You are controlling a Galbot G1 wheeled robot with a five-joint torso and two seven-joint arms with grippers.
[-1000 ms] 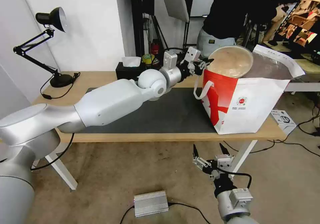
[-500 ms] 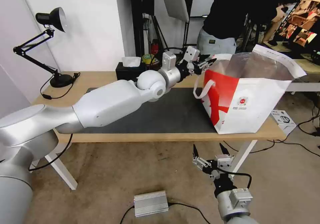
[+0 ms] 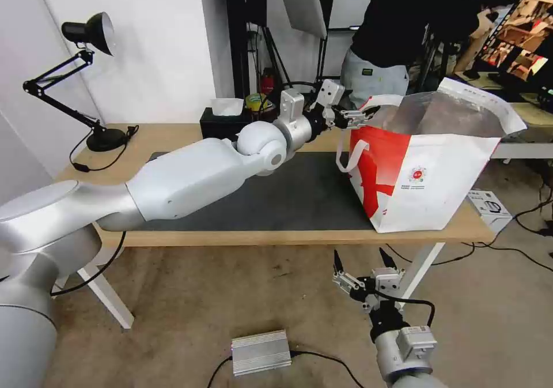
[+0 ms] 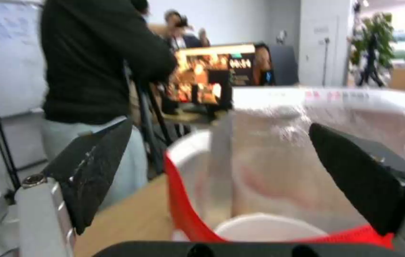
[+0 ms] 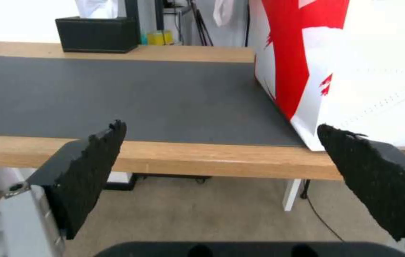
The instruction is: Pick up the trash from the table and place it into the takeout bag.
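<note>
L gripper [image 3: 352,116] wide, empty, at takeout bag [image 3: 438,186] rim; R gripper [image 3: 364,262] wide, parked low.

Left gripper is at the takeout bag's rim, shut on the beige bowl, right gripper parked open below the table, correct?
Not quite. The left gripper is open and empty at the takeout bag rim, as the left wrist view shows. The right gripper is indeed open below the table.

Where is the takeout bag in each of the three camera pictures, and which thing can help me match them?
Head view: the takeout bag stands on the right end of the table, mouth open.
Left wrist view: its foil-lined mouth lies just beyond the open left gripper.
Right wrist view: its red-and-white side stands beyond the open right gripper.
Shared landmark: the bag's red panel.
</note>
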